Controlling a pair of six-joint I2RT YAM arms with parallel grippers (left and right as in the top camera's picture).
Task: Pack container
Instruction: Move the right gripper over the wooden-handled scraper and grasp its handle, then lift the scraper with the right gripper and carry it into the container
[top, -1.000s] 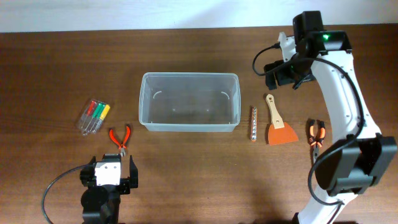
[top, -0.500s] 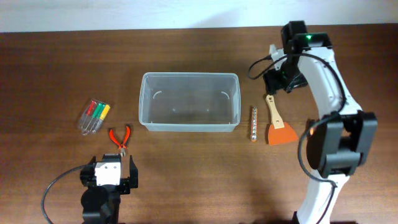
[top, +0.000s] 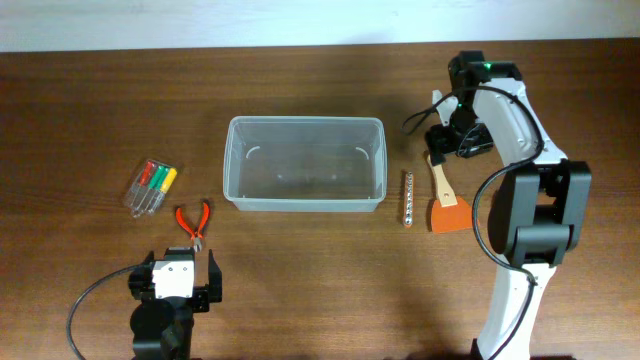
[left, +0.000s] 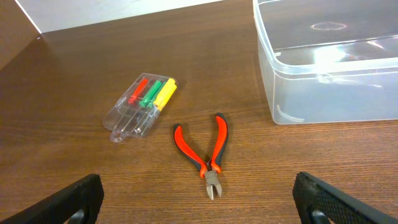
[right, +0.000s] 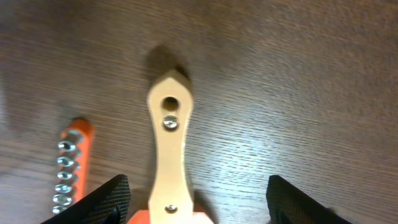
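Clear plastic dead centre on the brown wooden table (top: 300, 60): the container (top: 232, 160) sits upright, open top facing the overhead camera, none of the tools touching its thick rim. Off its left wall, well apart, lies the small screwdriver pack (top: 150, 186), and just below that the red-handled pliers (top: 193, 220), nose pointing toward the near edge. The left gripper (top: 180, 272) hangs low at the near edge, fingers (left: 81, 198) spread wide and gripping nothing; from its wrist view the pliers (left: 206, 152) lie straight ahead with bare wood all round them, and the container's corner (left: 280, 93) stands up on the right. Over to the other side: a narrow lane of wood separates the container's right wall from a strip of metal bits (top: 408, 198), and just beside that lies the scraper (top: 444, 195), pale wooden handle, orange blade. The right gripper (top: 443, 145) is above the far end of that handle (the end with the hanging hole), fingers (right: 112, 198) parted wide, one on each side of the handle (right: 169, 143) and touching neither edge, while the bit strip (right: 71, 168) lies just outside the left finger.
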